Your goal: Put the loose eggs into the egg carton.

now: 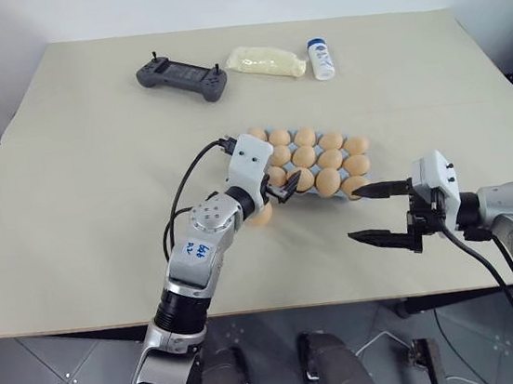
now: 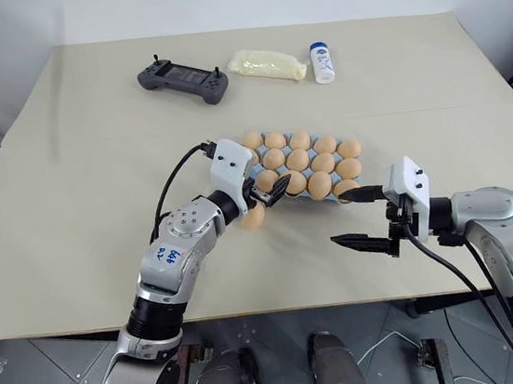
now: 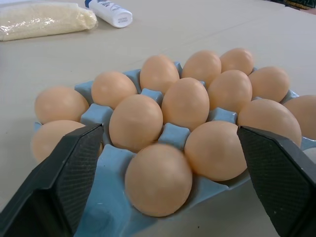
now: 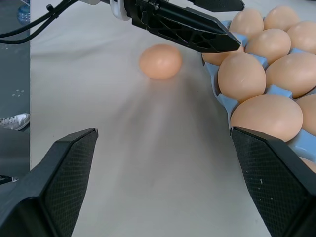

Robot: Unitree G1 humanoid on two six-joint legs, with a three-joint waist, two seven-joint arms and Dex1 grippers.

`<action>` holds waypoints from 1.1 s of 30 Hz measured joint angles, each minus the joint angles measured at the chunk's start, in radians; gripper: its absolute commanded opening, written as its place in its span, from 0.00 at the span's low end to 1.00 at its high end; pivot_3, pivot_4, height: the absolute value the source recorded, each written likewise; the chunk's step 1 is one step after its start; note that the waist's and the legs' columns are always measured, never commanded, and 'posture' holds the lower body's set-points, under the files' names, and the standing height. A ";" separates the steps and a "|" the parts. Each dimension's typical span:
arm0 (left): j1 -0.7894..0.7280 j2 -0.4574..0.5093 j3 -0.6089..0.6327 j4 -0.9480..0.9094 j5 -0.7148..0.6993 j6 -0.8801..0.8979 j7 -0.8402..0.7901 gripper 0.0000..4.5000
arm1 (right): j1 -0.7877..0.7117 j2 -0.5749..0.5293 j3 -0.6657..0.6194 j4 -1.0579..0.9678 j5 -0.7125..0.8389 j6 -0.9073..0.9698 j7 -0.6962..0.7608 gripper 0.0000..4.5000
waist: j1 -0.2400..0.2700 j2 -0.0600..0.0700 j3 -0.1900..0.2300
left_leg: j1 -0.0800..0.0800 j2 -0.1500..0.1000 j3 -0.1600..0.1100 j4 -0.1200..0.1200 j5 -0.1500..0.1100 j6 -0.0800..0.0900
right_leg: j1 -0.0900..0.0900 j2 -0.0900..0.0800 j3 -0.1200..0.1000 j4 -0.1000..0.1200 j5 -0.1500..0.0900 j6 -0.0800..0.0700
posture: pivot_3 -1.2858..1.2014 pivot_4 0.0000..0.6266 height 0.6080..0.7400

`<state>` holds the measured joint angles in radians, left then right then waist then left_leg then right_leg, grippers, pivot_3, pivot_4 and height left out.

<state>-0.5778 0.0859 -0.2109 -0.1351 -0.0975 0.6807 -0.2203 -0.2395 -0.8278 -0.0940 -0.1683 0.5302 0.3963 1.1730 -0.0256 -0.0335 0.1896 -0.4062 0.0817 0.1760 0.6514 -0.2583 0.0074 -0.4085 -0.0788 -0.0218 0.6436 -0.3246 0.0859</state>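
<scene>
Right gripper (image 1: 378, 211) hangs nearest over the table's (image 1: 81, 213) front edge, jaws spread wide, holding nothing; left gripper (image 2: 272, 190) sits at the blue egg carton's (image 3: 173, 136) near-left corner, jaws apart and empty; one loose egg (image 4: 160, 61) lies on the table just beside that corner, outside the carton; behind, a controller (image 1: 181, 75), packet (image 1: 266, 61) and bottle (image 1: 320, 58).
</scene>
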 measured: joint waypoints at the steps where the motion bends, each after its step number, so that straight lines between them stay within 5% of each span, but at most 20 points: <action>1: 0.004 0.004 0.000 -0.021 -0.003 0.001 -0.008 0.99 | -0.001 0.000 0.000 0.002 0.000 0.000 0.002 1.00 | 0.000 0.000 0.000 | 0.000 0.000 0.000 0.000 0.000 0.000 | 0.000 0.000 0.000 0.000 0.000 0.000 | 0.52 0.24 1.00; 7: 0.065 0.030 0.060 -0.198 -0.099 -0.004 -0.090 0.99 | -0.012 0.000 0.000 0.013 0.001 -0.005 0.022 1.00 | -0.002 0.000 0.000 | 0.000 0.001 0.000 -0.001 0.002 -0.003 | 0.000 0.000 0.000 0.000 0.000 0.000 | 0.52 0.24 1.00; 22: 0.542 0.401 0.295 -0.423 -0.309 0.004 -0.371 0.99 | -0.054 0.014 0.004 0.075 0.007 -0.046 0.068 1.00 | -0.002 0.000 0.000 | 0.001 0.002 -0.001 -0.003 -0.002 -0.005 | 0.000 -0.005 0.001 0.000 -0.001 -0.002 | 0.52 0.24 1.00; 28: 0.585 0.433 0.294 -0.433 -0.303 -0.055 -0.394 0.99 | -0.070 0.015 0.010 0.093 0.002 -0.046 0.079 1.00 | -0.002 0.000 0.000 | 0.001 0.002 -0.001 -0.003 -0.003 -0.005 | 0.000 -0.006 0.001 -0.001 -0.001 -0.003 | 0.52 0.24 1.00; 33: 0.468 0.365 0.208 -0.389 -0.258 -0.087 -0.338 0.99 | -0.086 0.016 0.013 0.096 -0.003 -0.046 0.080 1.00 | -0.002 0.000 0.000 | 0.001 0.001 -0.001 -0.003 -0.003 -0.004 | 0.000 -0.007 0.001 -0.001 -0.001 -0.002 | 0.52 0.24 1.00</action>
<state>-0.1101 0.4504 -0.0025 -0.5242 -0.3550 0.5939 -0.5587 -0.3259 -0.8119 -0.0812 -0.0722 0.5274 0.3500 1.2532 -0.0278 -0.0333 0.1895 -0.4052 0.0824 0.1752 0.6488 -0.2612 0.0039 -0.4081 -0.0856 -0.0204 0.6427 -0.3255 0.0836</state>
